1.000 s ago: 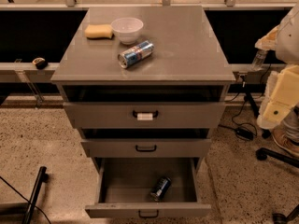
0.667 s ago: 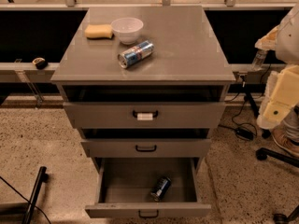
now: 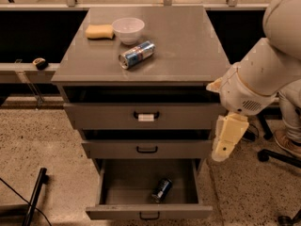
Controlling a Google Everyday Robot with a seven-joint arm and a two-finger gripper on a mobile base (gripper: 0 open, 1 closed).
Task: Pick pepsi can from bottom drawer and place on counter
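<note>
The pepsi can (image 3: 161, 189), dark blue, lies on its side in the open bottom drawer (image 3: 123, 185), right of the middle and near the front. The counter (image 3: 183, 36) is the grey top of the cabinet. My gripper (image 3: 226, 142) hangs pointing down at the cabinet's right front corner, level with the middle drawer. It is above and to the right of the can, apart from it, and nothing shows in it.
On the counter lie a silver-and-blue can (image 3: 136, 54) on its side, a white bowl (image 3: 128, 29) and a yellow sponge (image 3: 99, 31). The top drawer (image 3: 146, 116) with a white label and the middle drawer (image 3: 146, 149) stick out slightly. A chair base (image 3: 277, 157) stands at right.
My arm has swung left and down from the right edge of the view to the cabinet's right front corner. The can and the drawers have not moved.
</note>
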